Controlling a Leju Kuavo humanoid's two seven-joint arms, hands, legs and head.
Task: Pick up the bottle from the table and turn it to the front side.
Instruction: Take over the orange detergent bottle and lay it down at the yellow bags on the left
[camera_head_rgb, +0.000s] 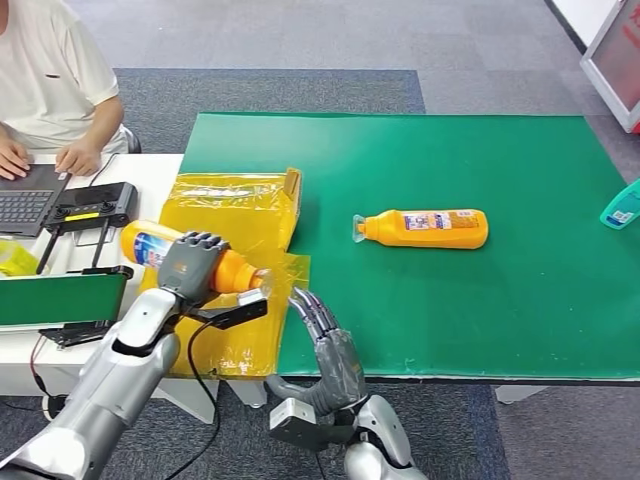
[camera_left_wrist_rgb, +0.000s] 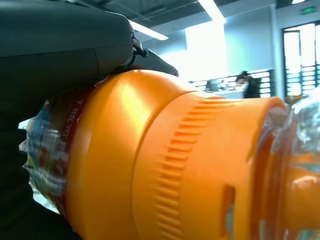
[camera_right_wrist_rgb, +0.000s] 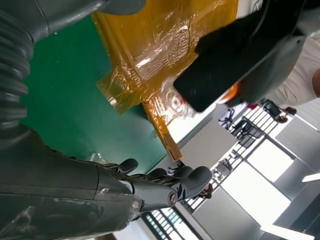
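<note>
Orange bottle (camera_head_rgb: 230, 270) held off the table in the left hand (camera_head_rgb: 190, 266), lying roughly level above the yellow plastic sheet (camera_head_rgb: 226, 205)

The left hand's fingers wrap the bottle's middle, with the clear cap pointing toward the robot's right and the labelled blue and white base toward its left; the left wrist view confirms the grip, showing the orange shoulder and ribbed collar (camera_left_wrist_rgb: 177, 165) close up beneath the dark fingers (camera_left_wrist_rgb: 68, 45). The right hand (camera_head_rgb: 326, 335) is raised at the near edge of the green table mat (camera_head_rgb: 528, 310), holding nothing, fingers extended and slightly apart. A second orange bottle (camera_head_rgb: 426, 228) lies on its side on the mat, well apart from both hands. A teal object (camera_head_rgb: 623, 206) rests at the mat's far right edge. A seated person (camera_head_rgb: 53, 85) in a white shirt has hands on a laptop (camera_head_rgb: 26, 200) at the adjoining white table
</note>
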